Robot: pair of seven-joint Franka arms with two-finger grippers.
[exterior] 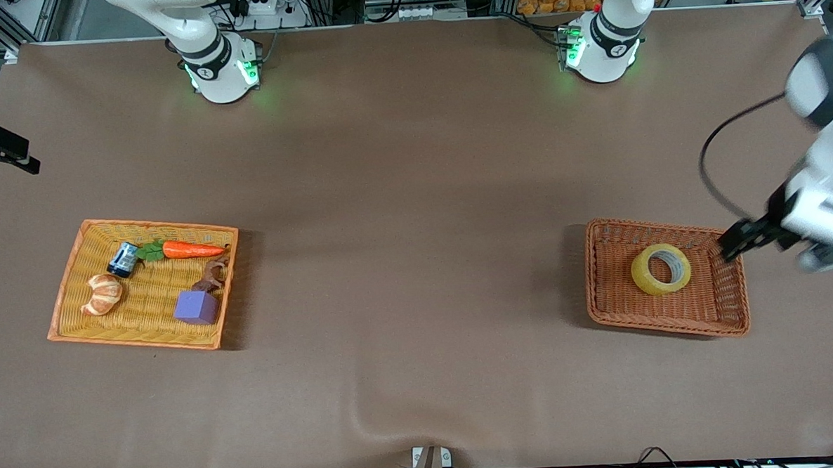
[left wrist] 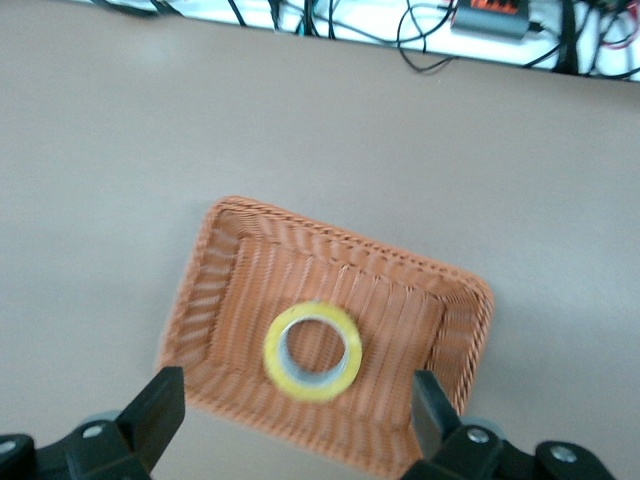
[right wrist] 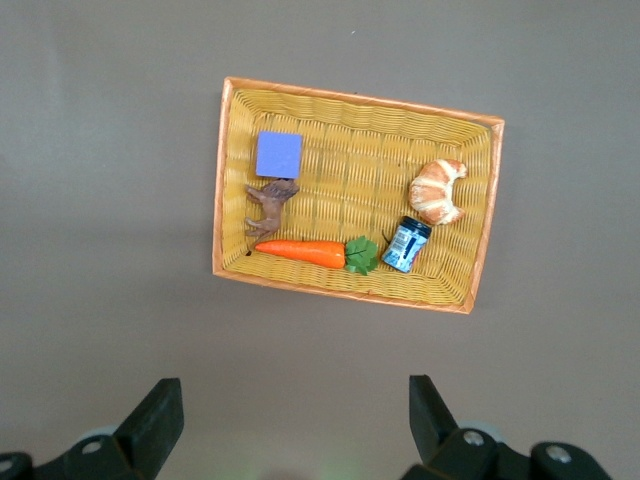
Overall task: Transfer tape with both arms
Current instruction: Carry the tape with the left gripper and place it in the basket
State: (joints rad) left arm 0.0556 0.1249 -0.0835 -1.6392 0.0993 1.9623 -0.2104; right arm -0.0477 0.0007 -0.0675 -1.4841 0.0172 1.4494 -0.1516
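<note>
The tape (exterior: pixel 661 269) lies flat in the middle of a brown basket (exterior: pixel 734 304) at the left arm's end of the table (exterior: pixel 415 192), its grey-white core facing up. The left end effector (exterior: pixel 730 246) hangs in the air over the rim of that basket at the table's end, fingers spread wide and holding nothing; its wrist view shows the tape (left wrist: pixel 312 351) between and past the two fingers (left wrist: pixel 152 410). The right end effector (right wrist: pixel 292 420) is also wide open and empty, high above the table near a yellow basket (exterior: pixel 68 305) holding a carrot (exterior: pixel 192 249), croissant (exterior: pixel 103 294), can (exterior: pixel 122 259), purple block (exterior: pixel 196 307) and brown toy animal (exterior: pixel 212 274).
</note>
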